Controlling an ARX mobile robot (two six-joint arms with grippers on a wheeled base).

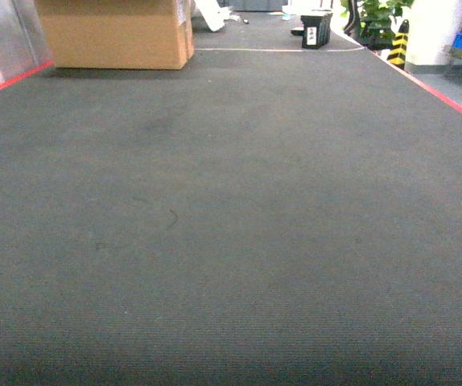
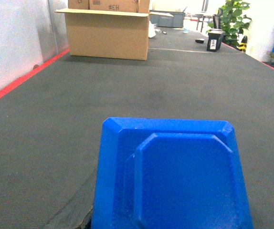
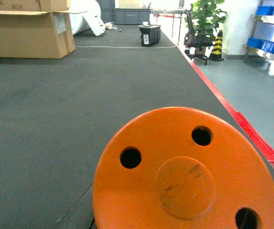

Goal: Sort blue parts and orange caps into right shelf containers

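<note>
Blue part (image 2: 173, 179), filling the near field of the left wrist view, flat octagon-panelled face toward the lens; long axis indeterminate. Orange cap (image 3: 187, 174), a three-holed disc, likewise faces the right wrist camera. Beyond: dark carpet (image 1: 231, 225), cardboard box (image 1: 114, 32) far left, blue crates (image 3: 270, 45) on a shelf far right.

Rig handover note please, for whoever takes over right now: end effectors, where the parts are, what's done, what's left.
Left end effector: a blue part fills the bottom of the left wrist view, most likely gripped.
Right end effector: an orange cap fills the bottom of the right wrist view, most likely gripped too.
Blue shelf containers sit far off to the right, past the red floor line.
Done: nothing visibly deposited.
Left: likely carry both across and sort them.
</note>
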